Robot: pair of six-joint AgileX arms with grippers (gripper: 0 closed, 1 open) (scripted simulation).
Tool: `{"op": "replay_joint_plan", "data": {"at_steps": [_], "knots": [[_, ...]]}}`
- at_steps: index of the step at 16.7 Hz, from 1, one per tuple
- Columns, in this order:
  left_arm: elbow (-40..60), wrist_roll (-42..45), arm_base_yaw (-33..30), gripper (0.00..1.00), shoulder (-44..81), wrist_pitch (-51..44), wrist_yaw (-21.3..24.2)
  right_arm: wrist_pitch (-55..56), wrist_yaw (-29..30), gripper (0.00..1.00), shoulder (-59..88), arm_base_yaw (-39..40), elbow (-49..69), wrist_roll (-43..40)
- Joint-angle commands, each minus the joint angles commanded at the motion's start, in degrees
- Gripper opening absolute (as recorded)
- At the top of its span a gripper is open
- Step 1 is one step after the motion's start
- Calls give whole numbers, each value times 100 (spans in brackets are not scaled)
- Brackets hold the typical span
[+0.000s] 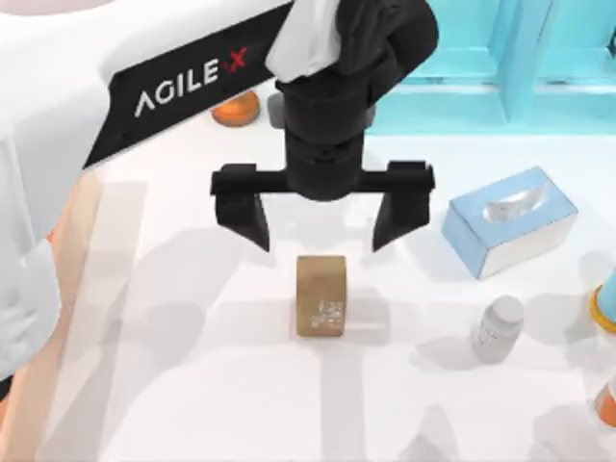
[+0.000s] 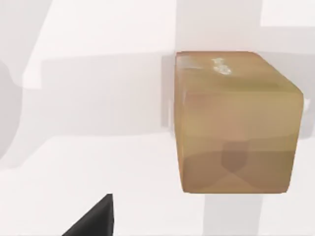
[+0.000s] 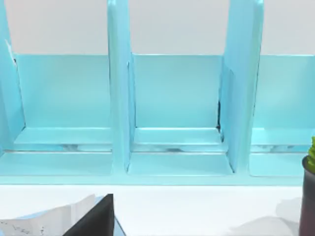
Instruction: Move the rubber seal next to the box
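The step in hand looks like the approach to the grasp: the left gripper (image 1: 321,234) hangs just at twelve o'clock of the small tan-brown upright rubber seal (image 1: 320,296), which stands near the white table's (image 1: 212,385) middle. Its black fingers (image 1: 251,217) are spread wide, wider than the seal, holding and touching nothing. Next it must come down astride the block and close. What is probably the large shallow wooden box's light wall (image 1: 58,318) lies at nine o'clock, partly hidden.

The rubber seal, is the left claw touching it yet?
Apart. In the top view the open left claw sits clear of the rubber seal, bare table showing between.
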Motion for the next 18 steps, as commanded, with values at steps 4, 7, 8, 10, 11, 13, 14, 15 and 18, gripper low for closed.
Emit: {"op": "replay_joint_plan", "data": {"at_steps": [4, 7, 8, 10, 11, 13, 14, 15, 18], "knots": [[-385, 16, -9, 100, 69, 414, -1, 0, 0, 100, 0, 0, 0, 0], [-993, 19, -6, 100, 186, 1219, 0, 0, 0, 100, 0, 0, 0, 0], [-1217, 18, -7, 100, 232, 1507, 1, 0, 0, 100, 0, 0, 0, 0], [-1580, 18, -8, 100, 308, 1912, 1, 0, 0, 100, 0, 0, 0, 0], [-1687, 17, -9, 100, 333, 2024, 1, 0, 0, 100, 0, 0, 0, 0], [-1738, 16, -10, 100, 349, 2079, 2, 0, 0, 100, 0, 0, 0, 0], [-1738, 16, -10, 100, 349, 2079, 2, 0, 0, 100, 0, 0, 0, 0], [-1738, 16, -10, 100, 349, 2079, 2, 0, 0, 100, 0, 0, 0, 0], [-1738, 16, -10, 77, 349, 2079, 2, 0, 0, 100, 0, 0, 0, 0]]}}
